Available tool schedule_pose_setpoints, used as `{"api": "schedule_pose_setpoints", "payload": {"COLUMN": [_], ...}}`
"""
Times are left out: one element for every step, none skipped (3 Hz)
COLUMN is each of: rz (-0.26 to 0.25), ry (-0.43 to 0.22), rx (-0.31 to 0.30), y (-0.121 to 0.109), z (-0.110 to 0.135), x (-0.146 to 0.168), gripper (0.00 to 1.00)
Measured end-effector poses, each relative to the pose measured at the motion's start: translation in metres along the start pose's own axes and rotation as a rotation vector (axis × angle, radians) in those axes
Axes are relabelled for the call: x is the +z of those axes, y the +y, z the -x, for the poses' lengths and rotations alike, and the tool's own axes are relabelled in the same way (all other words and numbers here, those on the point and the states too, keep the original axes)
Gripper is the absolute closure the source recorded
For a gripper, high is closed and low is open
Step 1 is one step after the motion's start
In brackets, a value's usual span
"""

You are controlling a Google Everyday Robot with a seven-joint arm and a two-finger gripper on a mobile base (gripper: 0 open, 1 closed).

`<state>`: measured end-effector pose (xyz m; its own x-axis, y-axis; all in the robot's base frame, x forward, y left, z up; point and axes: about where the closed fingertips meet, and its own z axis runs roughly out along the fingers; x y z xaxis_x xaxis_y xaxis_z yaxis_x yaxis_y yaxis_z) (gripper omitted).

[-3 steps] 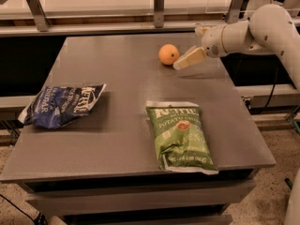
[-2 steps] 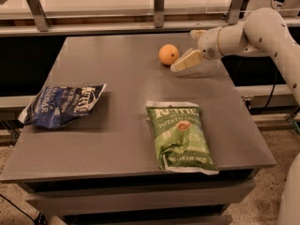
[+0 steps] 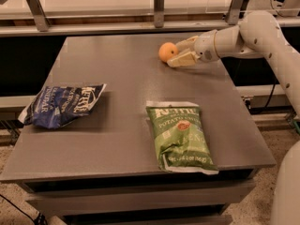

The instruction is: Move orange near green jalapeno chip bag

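Camera view: gripper (image 3: 174,54), fingers apart, close beside the orange (image 3: 166,51); arm partly out of view.

You have one view. It looks down at a slant from high over the near edge of the desk (image 3: 122,69), facing the far edge and the rail (image 3: 93,29) beyond. It stands close enough that the desk top fills most of the picture. The hand (image 3: 174,55) sits far and right in it, and the arm (image 3: 234,39) behind the hand runs off the right edge.
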<state>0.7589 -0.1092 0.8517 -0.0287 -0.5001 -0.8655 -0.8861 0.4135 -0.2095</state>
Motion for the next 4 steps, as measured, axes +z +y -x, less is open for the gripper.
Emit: {"api": "schedule_pose_setpoints", "payload": {"rz": [0.036, 0.067, 0.095, 0.125], "ry": [-0.014, -0.005, -0.018, -0.035], "rx": [-0.007, -0.028, -0.051, -0.103], "y": [0.006, 0.01, 0.01, 0.013], "z": [0.002, 0.002, 0.006, 0.012], "x": [0.004, 0.007, 0.001, -0.022], "gripper": [0.64, 0.87, 1.0, 1.0]}}
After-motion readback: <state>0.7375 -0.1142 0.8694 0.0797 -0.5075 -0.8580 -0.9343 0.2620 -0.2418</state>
